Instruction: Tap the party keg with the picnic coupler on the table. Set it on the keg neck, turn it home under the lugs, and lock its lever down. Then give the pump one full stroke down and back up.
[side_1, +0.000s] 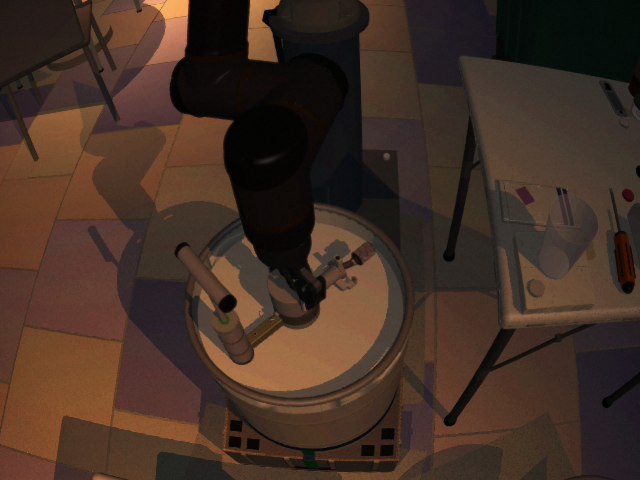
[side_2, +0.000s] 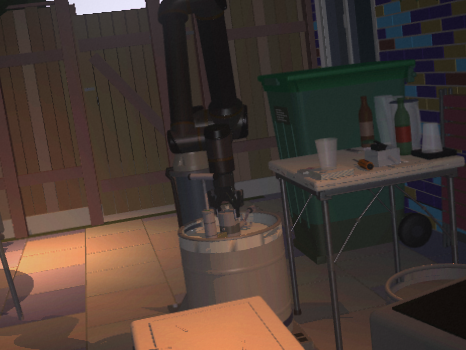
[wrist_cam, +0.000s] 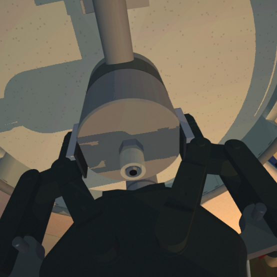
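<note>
The party keg (side_1: 302, 330) stands on a crate on the floor, left of the table. The picnic coupler (side_1: 290, 299) sits at the centre of the keg top. I hold the coupler's round body (wrist_cam: 129, 113) in my closed gripper (wrist_cam: 130, 144), reaching straight down from above. A brass arm (side_1: 266, 328) runs from the body to the pump cylinder (side_1: 235, 338) at the left. The pump's T-handle (side_1: 205, 276) stands raised above it. A lever with a knurled grip (side_1: 356, 257) points to the far right. The keg neck is hidden under the coupler.
The keg's raised rim (side_1: 403, 289) rings the work area. A folding table (side_1: 558, 196) stands to the right with a clear cup (side_1: 566, 235), a screwdriver (side_1: 623, 253) and small parts. A grey bin (side_1: 320, 62) and the arm's base stand behind the keg.
</note>
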